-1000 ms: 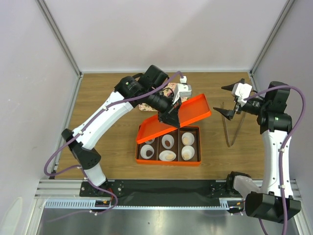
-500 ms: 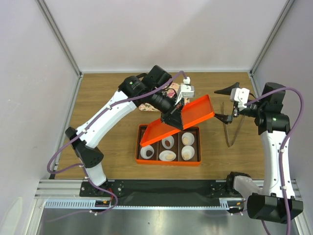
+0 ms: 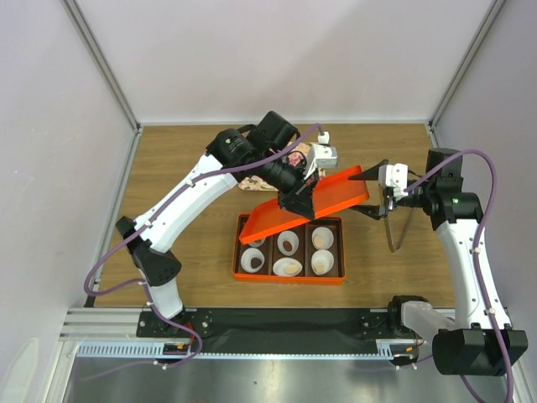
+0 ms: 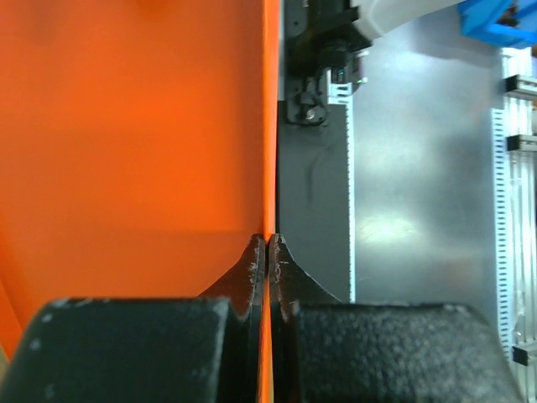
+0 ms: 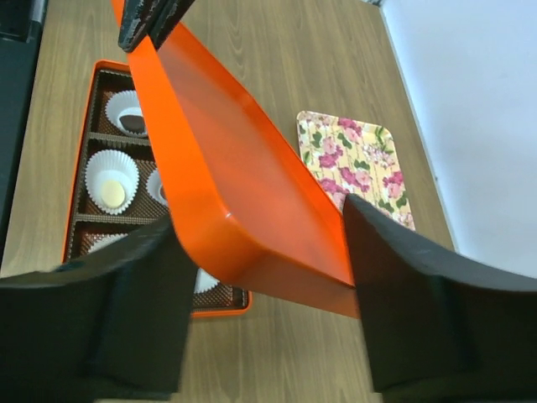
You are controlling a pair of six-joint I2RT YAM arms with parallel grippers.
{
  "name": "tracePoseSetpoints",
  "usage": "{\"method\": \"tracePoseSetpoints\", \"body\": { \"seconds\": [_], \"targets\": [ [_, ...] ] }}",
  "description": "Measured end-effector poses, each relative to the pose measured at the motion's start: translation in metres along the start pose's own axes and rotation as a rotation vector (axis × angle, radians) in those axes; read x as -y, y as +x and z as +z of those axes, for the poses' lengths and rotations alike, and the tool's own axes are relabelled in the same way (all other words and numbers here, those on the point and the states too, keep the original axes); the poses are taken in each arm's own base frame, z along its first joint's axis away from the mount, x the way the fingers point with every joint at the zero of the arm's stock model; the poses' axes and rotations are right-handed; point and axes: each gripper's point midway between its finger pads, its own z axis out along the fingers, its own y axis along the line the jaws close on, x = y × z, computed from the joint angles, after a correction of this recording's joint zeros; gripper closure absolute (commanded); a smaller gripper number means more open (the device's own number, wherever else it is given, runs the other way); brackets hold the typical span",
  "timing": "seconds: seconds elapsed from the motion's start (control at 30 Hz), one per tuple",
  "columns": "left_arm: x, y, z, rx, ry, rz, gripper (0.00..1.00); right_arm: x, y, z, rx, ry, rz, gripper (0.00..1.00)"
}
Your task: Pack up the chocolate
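Lid-fitting stage, judging from the layout. Clamped tight on one long rim of the orange lid (image 3: 334, 190) with the left tool (image 4: 267, 252), jaws pressed together with only the thin wall between them. Held in the air at a tilt, low end over the orange box (image 3: 288, 279), high end out toward the right arm.

Right tool (image 5: 260, 220) set wide, one finger on each side of the lid's short end. Hard to say whether already pressing on the lid or merely straddling it.

As for the chocolate (image 5: 134, 123): dark lumps visible, seated in white paper cups in separate compartments of the box. Other paper cups (image 3: 288, 243) showing pale centres, or partly hidden under the lid. Box resting flat on the worktop (image 3: 168, 147), with a floral tray (image 5: 352, 164) lying beyond it, apart from the action.

Packing itself seemingly near done, with closing left to do.

Next, probably: secure the right-hand hold on the short end, level the lid, square it over the box rim, lower it evenly. Calls for matched motion from both sides – to avoid twisting the lid, snagging a cup or seating one corner high.
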Motion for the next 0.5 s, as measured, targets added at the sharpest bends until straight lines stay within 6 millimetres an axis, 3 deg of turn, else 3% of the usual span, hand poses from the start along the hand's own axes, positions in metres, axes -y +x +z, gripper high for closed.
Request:
{"method": "tracePoseSetpoints", "body": {
  "seconds": [0.07, 0.33, 0.4, 0.5],
  "targets": [
    [-0.006, 0.003, -0.002, -0.011, -0.031, -0.001, 1.0, -0.001, 0.001, 0.0, 0.0, -0.001, 0.001, 0.52],
    [-0.021, -0.012, -0.031, 0.055, -0.077, -0.011, 1.0, -0.01, 0.006, 0.009, -0.014, -0.016, 0.0, 0.81],
    [-0.025, -0.013, -0.039, 0.061, -0.096, -0.015, 1.0, -0.016, 0.006, 0.016, -0.028, -0.038, 0.004, 1.0],
    [-0.032, -0.016, -0.044, 0.064, -0.139, -0.013, 1.0, -0.024, 0.005, 0.03, -0.045, -0.07, 0.021, 1.0]
  ]
}}
